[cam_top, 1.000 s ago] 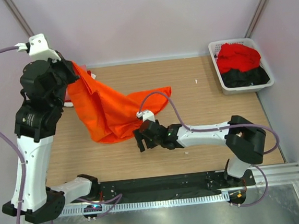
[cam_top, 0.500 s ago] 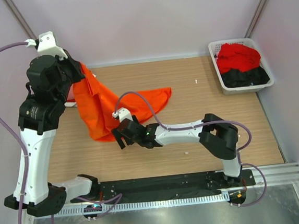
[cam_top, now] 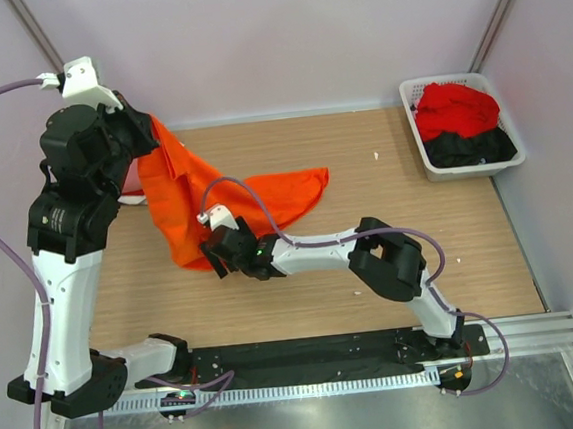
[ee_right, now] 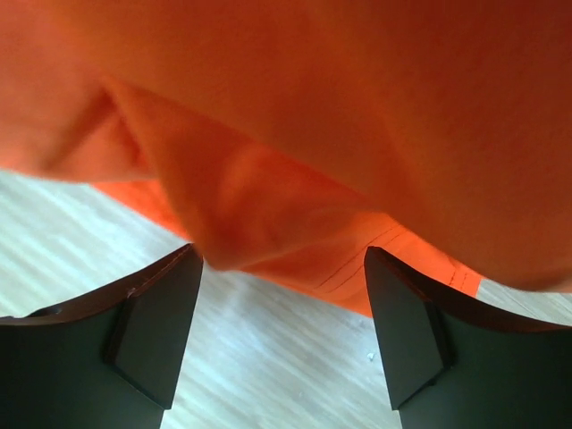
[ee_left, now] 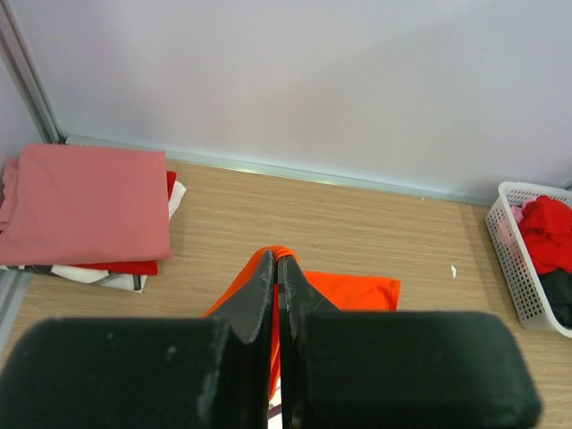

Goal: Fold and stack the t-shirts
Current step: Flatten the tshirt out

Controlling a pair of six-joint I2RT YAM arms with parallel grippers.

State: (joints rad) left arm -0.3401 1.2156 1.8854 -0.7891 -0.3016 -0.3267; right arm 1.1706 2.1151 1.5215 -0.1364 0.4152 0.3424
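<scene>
The left fingers (ee_left: pixel 255 299) are pressed tight together on a bunched edge of the orange shirt (cam_top: pixel 200 197). They hold it high above the desk (cam_top: pixel 479 238), at the end farthest from the basket (cam_top: pixel 508 160). From that pinch the cloth hangs down in a long fold. Its lower part lies on the wood, with one flap spread toward the basket but ending well apart from it.

The right arm reaches low across the desk, away from the basket, to the shirt's near hem. There the right fingers (ee_right: pixel 147 331) stand wide apart with nothing clamped. A rolled fold of the hem hangs right at their tips, in line with the gap. I cannot tell whether the tips touch the cloth.

The basket holds a red shirt (cam_top: pixel 455 107) and a black shirt (cam_top: pixel 471 146), crumpled side by side. At the opposite end of the desk from the basket, by the back wall, sits a folded stack (ee_left: pixel 107 268). A pink shirt (ee_left: pixel 89 201) lies flat on top, and red and white edges show beneath it.
</scene>
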